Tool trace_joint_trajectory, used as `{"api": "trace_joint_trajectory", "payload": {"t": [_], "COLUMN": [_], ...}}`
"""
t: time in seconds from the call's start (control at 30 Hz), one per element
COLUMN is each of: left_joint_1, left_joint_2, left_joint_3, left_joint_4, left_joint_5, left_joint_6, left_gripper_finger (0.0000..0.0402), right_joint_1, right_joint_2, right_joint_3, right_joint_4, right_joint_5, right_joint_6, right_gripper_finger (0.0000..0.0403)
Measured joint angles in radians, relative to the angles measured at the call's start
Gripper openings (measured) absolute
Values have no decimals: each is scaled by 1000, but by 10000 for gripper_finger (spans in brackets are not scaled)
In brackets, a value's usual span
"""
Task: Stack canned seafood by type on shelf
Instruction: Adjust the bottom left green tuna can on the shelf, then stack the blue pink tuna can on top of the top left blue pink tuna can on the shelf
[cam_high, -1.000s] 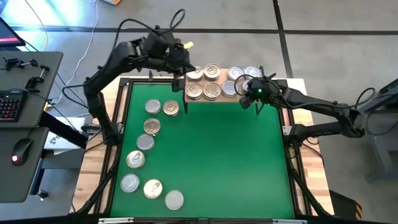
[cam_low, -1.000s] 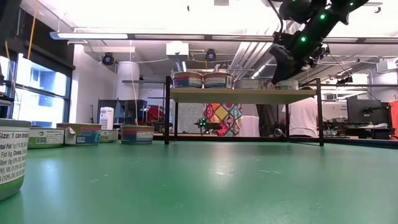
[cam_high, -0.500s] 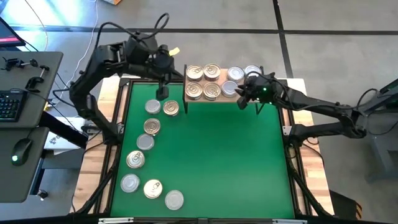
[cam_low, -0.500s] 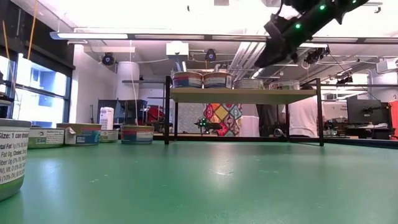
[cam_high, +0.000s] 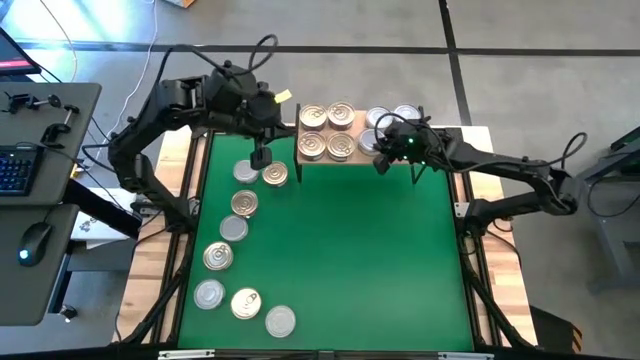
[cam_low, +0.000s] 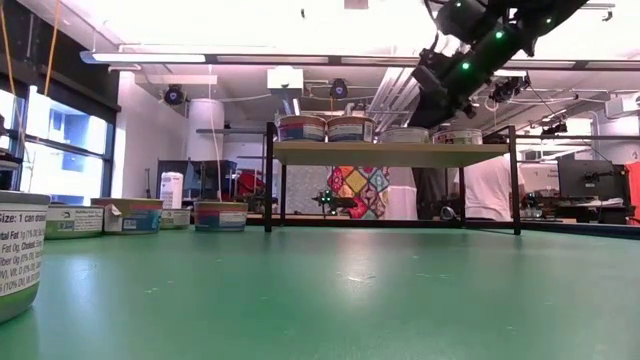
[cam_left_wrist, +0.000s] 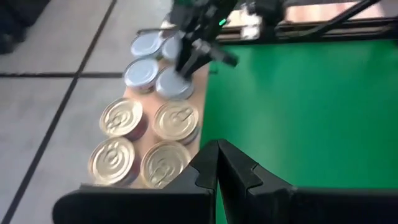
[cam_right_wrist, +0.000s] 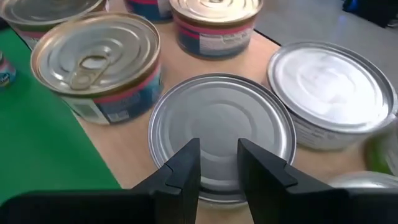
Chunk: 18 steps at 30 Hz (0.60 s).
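Observation:
The shelf (cam_low: 390, 154) stands at the mat's far edge. It carries several gold-lidded tins (cam_high: 327, 131) on its left half and silver-lidded tins (cam_high: 378, 119) on its right half. My right gripper (cam_right_wrist: 217, 165) hovers just above a silver-lidded tin (cam_right_wrist: 221, 121) on the shelf. Its fingers are slightly open with nothing between them. In the low view its fingertips reach down to the tins' tops. My left gripper (cam_high: 262, 160) is shut and empty. It hangs over the mat beside two loose tins (cam_high: 260, 174), left of the shelf.
Several loose tins (cam_high: 232, 230) lie in a curved row along the green mat's (cam_high: 350, 250) left side, down to its near edge. The mat's middle and right are bare green. A desk with a keyboard and mouse (cam_high: 35, 240) stands off the table's left.
My left gripper has moved away from the shelf's left end, toward the table's left and a little nearer, and stays shut. My right gripper has shifted slightly toward the left.

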Motion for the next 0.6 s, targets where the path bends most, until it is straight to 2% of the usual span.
{"api": "trace_joint_trajectory", "payload": {"t": [0.2,0.33,0.43,0.6], "left_joint_1": [-5,-5,-6,-94], "left_joint_2": [-150,-279,-372,-502], "left_joint_3": [-292,-518,-671,-938], "left_joint_4": [196,343,386,487], "left_joint_5": [-26,-26,-26,-30], "left_joint_6": [-42,-82,-126,-186], "left_gripper_finger": [0,0,0,0], "right_joint_1": [3,4,21,150], "right_joint_2": [-58,-96,-127,-154], "right_joint_3": [0,0,0,0], "right_joint_4": [-83,-61,-20,82], "right_joint_5": [-1,-9,-8,-11], "right_joint_6": [-26,-38,-59,-71], "right_gripper_finger": [98,98,98,98]}}
